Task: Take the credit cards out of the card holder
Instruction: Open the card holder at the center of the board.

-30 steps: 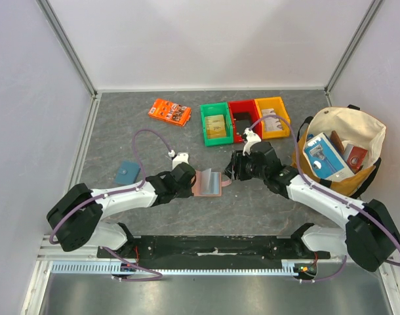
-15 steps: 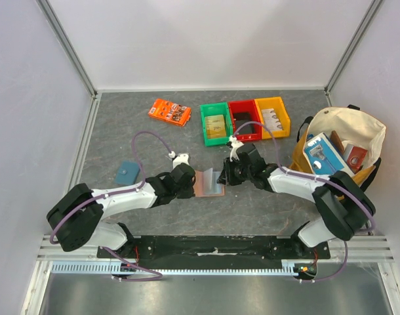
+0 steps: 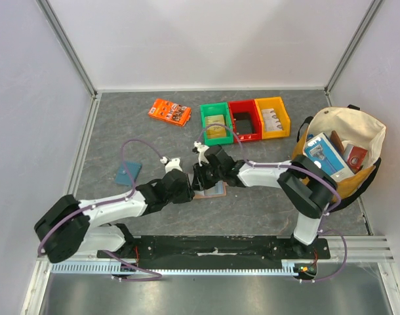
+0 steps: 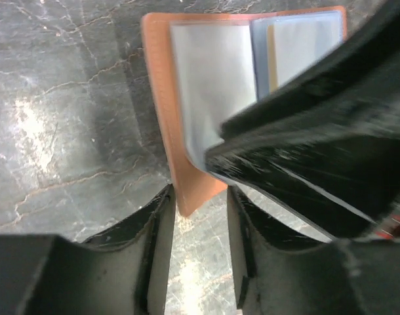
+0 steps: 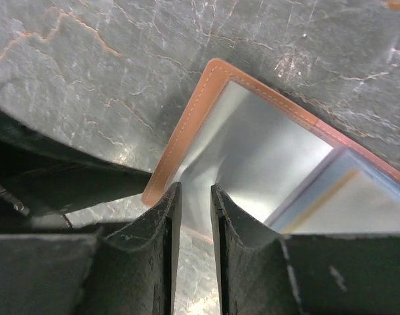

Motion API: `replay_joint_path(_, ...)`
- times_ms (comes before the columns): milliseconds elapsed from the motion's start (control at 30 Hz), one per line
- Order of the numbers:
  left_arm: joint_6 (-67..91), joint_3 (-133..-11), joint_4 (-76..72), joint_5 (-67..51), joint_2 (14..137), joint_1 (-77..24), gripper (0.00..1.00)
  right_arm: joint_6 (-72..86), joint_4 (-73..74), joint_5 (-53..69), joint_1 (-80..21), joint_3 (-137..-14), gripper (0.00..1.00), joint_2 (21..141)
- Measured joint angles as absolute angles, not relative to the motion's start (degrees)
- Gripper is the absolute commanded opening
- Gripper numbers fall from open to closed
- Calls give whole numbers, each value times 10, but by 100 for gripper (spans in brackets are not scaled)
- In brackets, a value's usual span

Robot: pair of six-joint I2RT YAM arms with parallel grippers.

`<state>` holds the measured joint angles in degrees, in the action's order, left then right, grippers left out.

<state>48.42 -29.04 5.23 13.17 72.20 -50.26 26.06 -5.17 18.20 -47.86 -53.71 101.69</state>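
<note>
At the middle of the grey table (image 3: 272, 210), the tan card holder (image 3: 212, 191) lies open, its pockets facing up, between two robot arms. The left gripper (image 4: 200, 197) has its fingers apart, with the holder's near corner between the tips. The right gripper (image 5: 195, 197) hangs over a clear sleeve (image 5: 252, 157) with its fingers narrowly apart; whether they pinch the plastic cannot be told.
</note>
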Motion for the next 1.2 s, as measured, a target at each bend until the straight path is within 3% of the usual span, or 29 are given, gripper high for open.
replay_joint_path(67,491,-280,60,132,693,-503,53,257,-48,182,-484,-554,31,1041)
replay_joint_path(200,502,-270,78,134,610,-503,52,254,-41,184,-486,-567,31,1063)
replay_joint_path(267,503,-270,80,134,574,-503,44,253,-41,182,-487,-567,31,1063)
replay_joint_path(333,503,-271,80,134,549,-503,28,249,-40,181,-488,-567,31,1062)
replay_joint_path(500,504,-276,69,133,571,-498,13,238,-21,166,-490,-567,30,1049)
replay_joint_path(1000,500,-293,4,100,720,-460,10,228,40,-17,-491,-533,31,919)
replay_joint_path(1200,500,-293,9,99,708,-459,16,225,57,-39,-485,-513,31,918)
